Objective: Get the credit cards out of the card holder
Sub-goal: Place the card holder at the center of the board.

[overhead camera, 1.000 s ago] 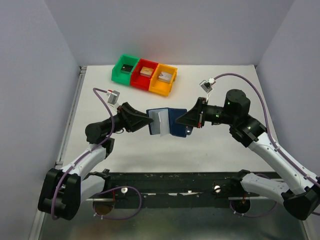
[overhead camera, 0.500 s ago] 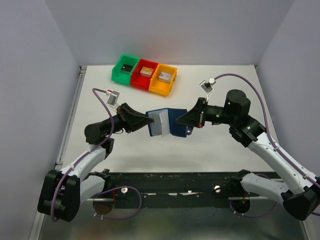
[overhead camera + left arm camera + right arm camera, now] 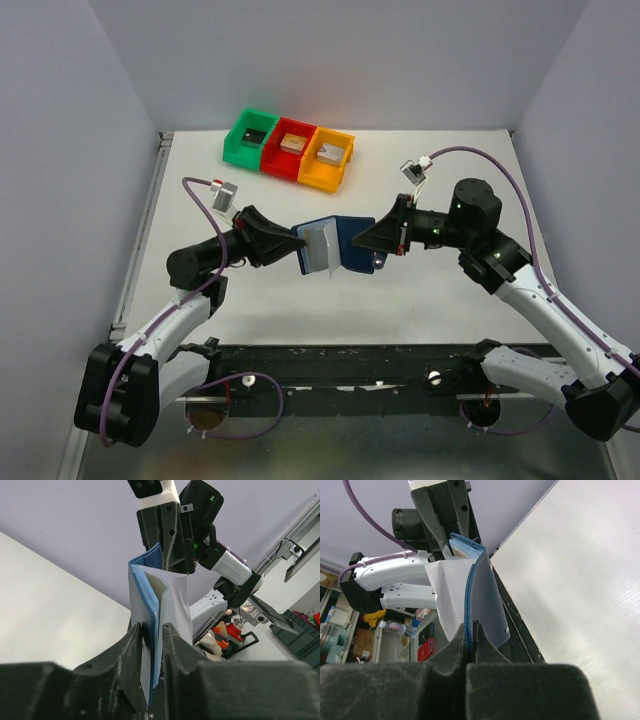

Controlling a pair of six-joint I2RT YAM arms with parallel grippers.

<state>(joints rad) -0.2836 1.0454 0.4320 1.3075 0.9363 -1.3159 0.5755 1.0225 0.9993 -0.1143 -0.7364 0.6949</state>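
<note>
Top external view showed the card holder (image 3: 350, 238) open, left gripper (image 3: 300, 246) pinching one flap, perhaps a pale card (image 3: 322, 246) too, right gripper (image 3: 360, 243) clamped on the other.

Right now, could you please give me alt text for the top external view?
Two arms hold an open navy card holder between them over a white table: left gripper pinching its left half, where a pale card shows, right gripper shut on its right half. Three coloured bins sit behind.
</note>
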